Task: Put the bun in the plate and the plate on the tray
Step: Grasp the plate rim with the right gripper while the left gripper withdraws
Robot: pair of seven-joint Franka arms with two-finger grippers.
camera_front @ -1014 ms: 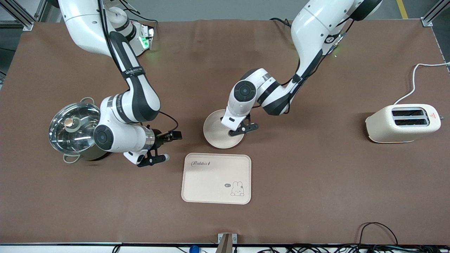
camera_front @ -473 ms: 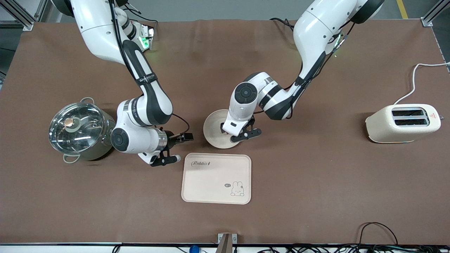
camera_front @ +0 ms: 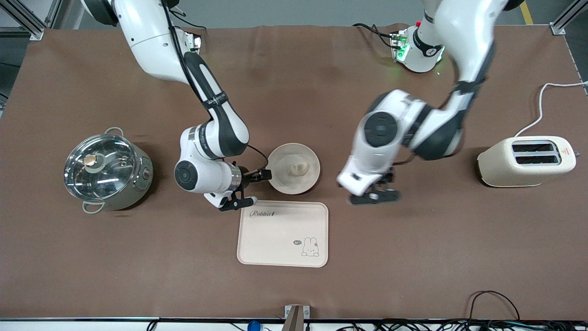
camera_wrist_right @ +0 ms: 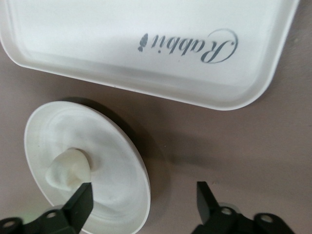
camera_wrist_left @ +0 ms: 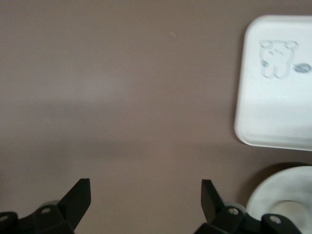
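While the bun (camera_front: 299,168) lay in the plate (camera_front: 281,179) just beside the tray (camera_front: 275,239), the released right gripper (camera_front: 248,188) hung at the plate's rim, the released left gripper (camera_front: 373,189) over bare surface (camera_front: 413,253), pot (camera_front: 106,171) and toaster (camera_front: 527,162) well apart.

a robotics lab set up as a mock kitchen. two white franka arms are mounted along one edge of a large table (camera_front: 294,285) covered in brown matting, with aluminium framing (camera_front: 27,18) at the corners, a bare grey floor with a yellow line (camera_front: 526,11), and loose black cables (camera_front: 487,317) along the table's near edge. the kitchenware is staged: a lidded steel pot (camera_front: 106,171), a cream toaster (camera_front: 527,161) with a white cord (camera_front: 544,103), a plate (camera_front: 294,183) and a tray (camera_front: 275,239).
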